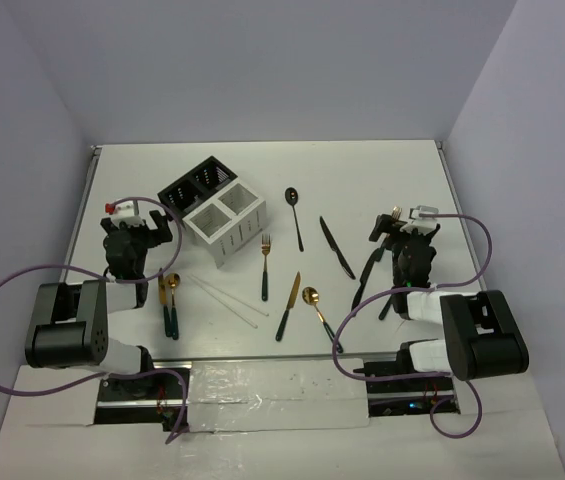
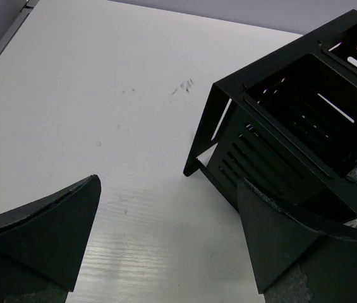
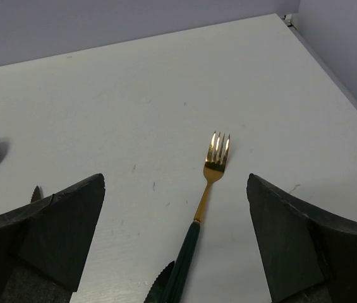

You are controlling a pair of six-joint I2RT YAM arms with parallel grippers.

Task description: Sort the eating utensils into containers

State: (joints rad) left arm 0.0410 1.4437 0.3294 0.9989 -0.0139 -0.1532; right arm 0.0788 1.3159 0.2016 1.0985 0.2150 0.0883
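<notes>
White box (image 1: 228, 226) stands mid-surface (image 1: 382, 170), with the black box (image 1: 198, 183) right against its far-left side. Left fingers (image 2: 45, 227) are wide apart with nothing between them, just left of the white box and close to the black box's near corner. Right fingers (image 3: 304, 233) are also spread, well right of the white box. They straddle a gold-headed, green-handled fork (image 3: 210, 189) lying flat on the surface, tines pointing away, and neither finger touches it. Other utensils lie loose. Black spoon (image 1: 293, 213) and black knife (image 1: 337, 247) are right of the white box, and another black utensil (image 1: 366, 278) is farther right, by the right arm. A second gold fork (image 1: 265, 266) is just near-right of the box, with gold knife (image 1: 289, 306) and gold spoon (image 1: 316, 307) nearer still. Two white chopsticks (image 1: 227, 296) lie on its near side. Two gold-headed pieces (image 1: 170, 310) lie near-left of the box; one looks like a spoon, the other is too small to tell.
</notes>
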